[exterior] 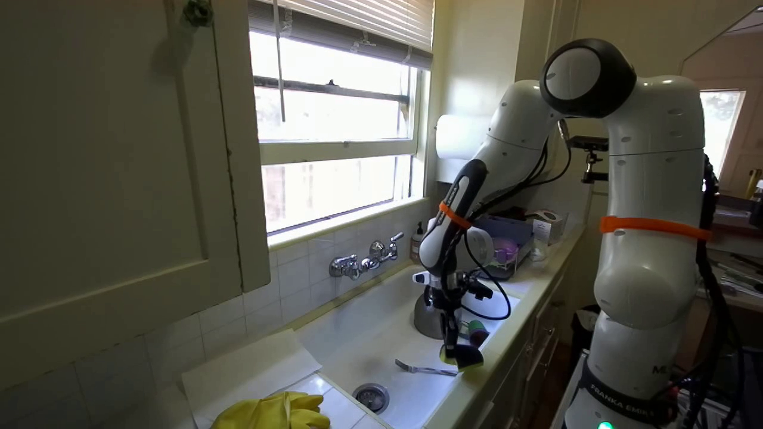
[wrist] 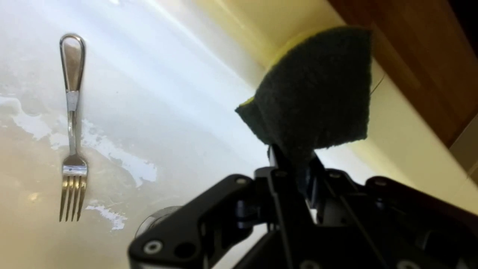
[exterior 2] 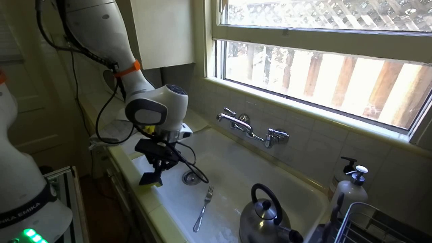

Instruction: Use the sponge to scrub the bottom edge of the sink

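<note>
The sponge is dark green on one face and yellow on the other. It shows in both exterior views (exterior: 468, 356) (exterior 2: 150, 179) and in the wrist view (wrist: 317, 86). My gripper (wrist: 295, 160) is shut on one end of it, and the sponge fans out and bends beyond the fingertips. In the exterior views the gripper (exterior: 450, 344) (exterior 2: 158, 172) points down at the front rim of the white sink (exterior: 369, 342) (exterior 2: 219, 158) (wrist: 168, 112). The sponge is at the yellow front edge. I cannot tell whether it touches it.
A fork (exterior: 417, 369) (exterior 2: 204, 209) (wrist: 71, 130) lies on the sink floor near the drain (exterior: 371, 396) (exterior 2: 191, 178). A steel kettle (exterior 2: 263, 216) and a green cup (exterior: 477, 332) stand farther along. The faucet (exterior 2: 246, 126) is on the back wall. Yellow gloves (exterior: 262, 411) lie on the counter.
</note>
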`<state>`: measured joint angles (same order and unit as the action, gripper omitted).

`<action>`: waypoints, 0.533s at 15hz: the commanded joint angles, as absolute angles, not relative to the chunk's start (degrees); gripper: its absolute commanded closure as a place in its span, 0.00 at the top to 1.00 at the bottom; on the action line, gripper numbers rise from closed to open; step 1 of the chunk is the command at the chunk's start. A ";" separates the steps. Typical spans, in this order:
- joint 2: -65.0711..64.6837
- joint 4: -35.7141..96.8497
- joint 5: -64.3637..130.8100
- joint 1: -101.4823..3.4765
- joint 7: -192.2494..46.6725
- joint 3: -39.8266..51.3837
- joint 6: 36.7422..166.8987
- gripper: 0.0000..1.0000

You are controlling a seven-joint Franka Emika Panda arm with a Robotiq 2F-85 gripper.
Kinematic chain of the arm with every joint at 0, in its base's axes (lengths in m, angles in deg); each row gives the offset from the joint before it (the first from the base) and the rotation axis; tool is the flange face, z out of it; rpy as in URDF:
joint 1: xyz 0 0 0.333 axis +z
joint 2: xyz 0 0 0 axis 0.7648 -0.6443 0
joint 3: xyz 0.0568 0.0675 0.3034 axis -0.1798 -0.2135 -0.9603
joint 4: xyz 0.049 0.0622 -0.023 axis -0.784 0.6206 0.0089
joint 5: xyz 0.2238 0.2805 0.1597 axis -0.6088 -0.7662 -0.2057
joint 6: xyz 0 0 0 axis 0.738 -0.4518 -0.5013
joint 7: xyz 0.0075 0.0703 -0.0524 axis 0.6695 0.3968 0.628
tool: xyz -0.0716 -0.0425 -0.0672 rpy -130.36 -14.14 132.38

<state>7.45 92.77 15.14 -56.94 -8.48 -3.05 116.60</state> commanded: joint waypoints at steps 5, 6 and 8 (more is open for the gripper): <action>5.66 95.60 25.89 -52.45 -21.49 -1.75 123.70 0.03; 5.01 95.59 26.97 -52.46 -22.87 -1.60 125.48 0.03; 3.23 95.54 27.39 -53.44 -23.32 -1.89 129.16 0.03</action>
<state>6.08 95.60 25.07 -53.43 -20.72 -2.59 124.28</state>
